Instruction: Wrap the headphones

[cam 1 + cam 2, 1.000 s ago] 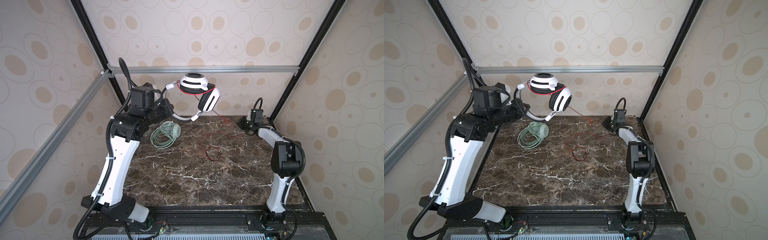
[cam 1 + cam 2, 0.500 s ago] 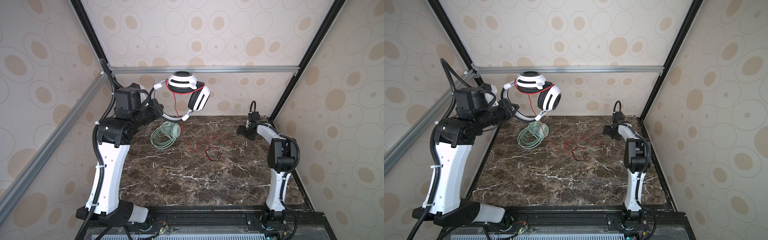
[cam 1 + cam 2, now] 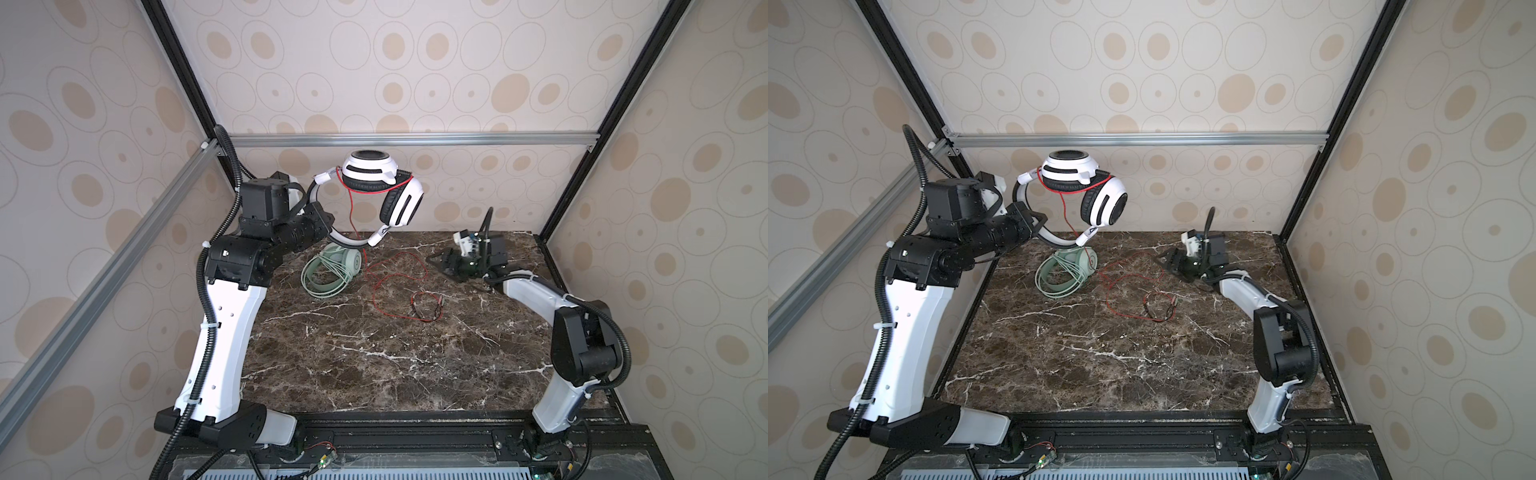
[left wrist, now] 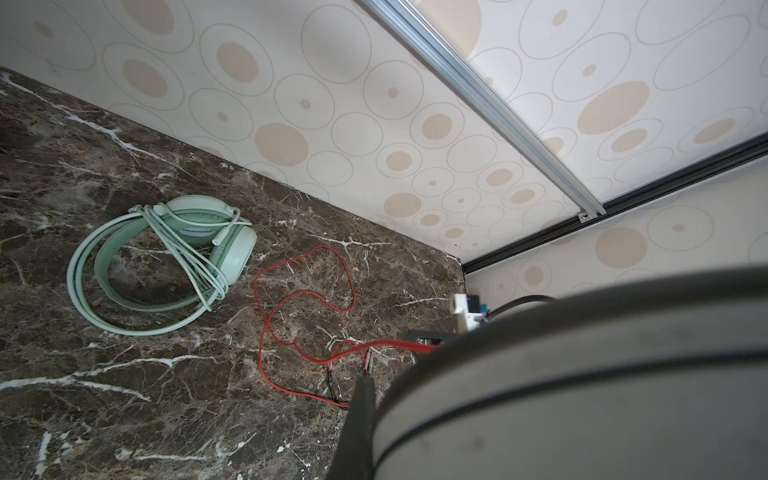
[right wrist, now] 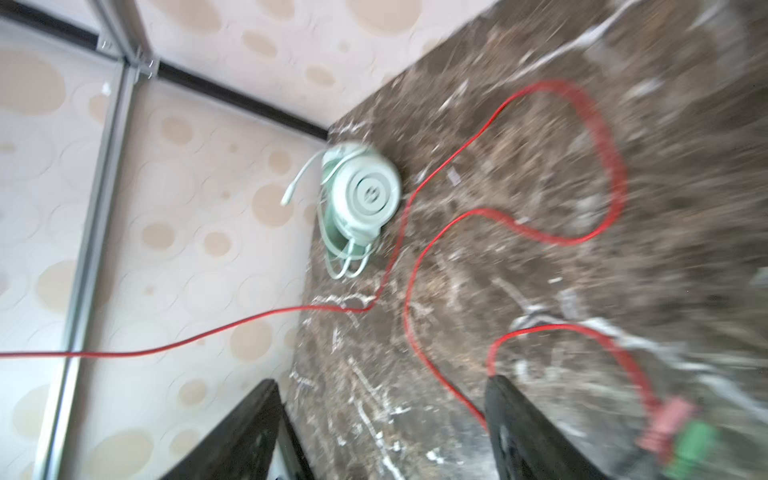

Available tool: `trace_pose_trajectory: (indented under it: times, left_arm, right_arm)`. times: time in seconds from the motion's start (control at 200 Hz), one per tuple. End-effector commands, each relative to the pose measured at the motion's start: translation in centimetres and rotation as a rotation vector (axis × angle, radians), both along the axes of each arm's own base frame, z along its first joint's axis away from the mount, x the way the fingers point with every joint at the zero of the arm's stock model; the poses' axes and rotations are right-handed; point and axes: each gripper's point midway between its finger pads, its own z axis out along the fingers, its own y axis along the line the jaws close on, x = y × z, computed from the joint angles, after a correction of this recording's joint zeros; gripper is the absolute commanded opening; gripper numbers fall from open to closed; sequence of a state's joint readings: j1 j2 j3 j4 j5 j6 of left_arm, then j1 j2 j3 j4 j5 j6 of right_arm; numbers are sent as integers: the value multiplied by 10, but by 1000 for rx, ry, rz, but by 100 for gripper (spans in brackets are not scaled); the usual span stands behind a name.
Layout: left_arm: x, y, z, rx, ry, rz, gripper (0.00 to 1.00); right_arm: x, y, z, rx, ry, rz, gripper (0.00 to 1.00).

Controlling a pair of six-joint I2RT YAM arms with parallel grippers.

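Hanging in the air at the far left, the white-and-black headphones [image 3: 401, 205] are raised above the counter [image 3: 374, 365]. Both top views show one ear cup uppermost and the second below it, to the right. The left gripper [image 3: 328, 226] is pressed together on the lower curve of their headband. In the left wrist view that band fills much of the picture, close to the lens. Their red cable [image 4: 386, 343] is looped around the ear cups and drops straight down to the counter. There it lies in loose curves towards the middle, ending in a small coil with its plugs [image 3: 424, 307].

Just beneath the raised pair, on the far left of the counter, the mint green headphones [image 3: 345, 262] lie with their pale green cable wound around cup and band.

At the far right the right gripper [image 3: 436, 266] is well above the counter, pointing left towards the red cable, its jaws spread. The right wrist view is blurred, but it shows both fingers [image 5: 519, 428] well apart with nothing pinched. The cable runs across the counter just ahead of them. This gripper does not touch the counter.
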State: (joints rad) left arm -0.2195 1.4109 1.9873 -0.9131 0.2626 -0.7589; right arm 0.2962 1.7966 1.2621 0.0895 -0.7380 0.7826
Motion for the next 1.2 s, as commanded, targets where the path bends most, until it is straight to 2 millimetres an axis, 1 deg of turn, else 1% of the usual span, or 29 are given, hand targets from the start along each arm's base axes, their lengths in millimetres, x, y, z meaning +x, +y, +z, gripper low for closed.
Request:
trace_pose_trajectory:
  times: [0.0, 0.025, 0.1, 0.18, 0.26, 0.31, 0.415, 0.52, 0.675, 0.835, 0.92, 1.005, 1.115, 1.15, 1.17, 1.19]
  left_arm:
    - [-4, -2, 38, -75, -120, -13, 0]
    - [-4, -3, 38, -75, -119, -14, 0]
    - [-4, -4, 37, -76, -115, -23, 0]
    - [-4, -5, 36, -72, -114, -28, 0]
    - [-5, -5, 36, -71, -114, -32, 0]
    - [-5, -5, 36, -72, -116, -33, 0]
    - [-5, -6, 36, -74, -117, -38, 0]
    - [-4, -7, 36, -75, -115, -41, 0]
    - [-4, -7, 37, -75, -120, -43, 0]
    - [-2, -9, 34, -73, -112, -48, 0]
    - [-1, -9, 32, -75, -109, -49, 0]
    - [-1, -9, 32, -76, -107, -51, 0]
    - [-2, -9, 32, -75, -106, -51, 0]
    - [-2, -9, 32, -74, -105, -49, 0]
    - [-2, -9, 31, -73, -103, -47, 0]
    - [-2, -8, 31, -73, -101, -47, 0]
  right_arm:
    - [-23, 63, 28, 199, -14, 124, 77]
    - [-27, 71, 29, 186, -41, 144, 77]
    - [-39, 89, 24, 85, -149, 204, 75]
    - [-51, 100, 19, -45, -291, 261, 74]
    - [-56, 103, 16, -106, -417, 278, 74]
    - [-54, 101, 16, -98, -475, 267, 73]
    - [-56, 99, 9, -79, -591, 257, 72]
    - [-52, 102, -10, -120, -589, 272, 68]
    - [-44, 115, -34, -165, -549, 309, 66]
    - [-35, 135, -42, -148, -547, 323, 66]
    - [-27, 144, -47, -174, -568, 321, 66]
    - [-20, 149, -49, -211, -625, 309, 67]
    - [-8, 148, -51, -254, -680, 273, 69]
    - [-7, 149, -53, -260, -681, 278, 65]
    - [-8, 150, -52, -256, -684, 289, 59]
    - [-11, 152, -51, -246, -689, 307, 50]
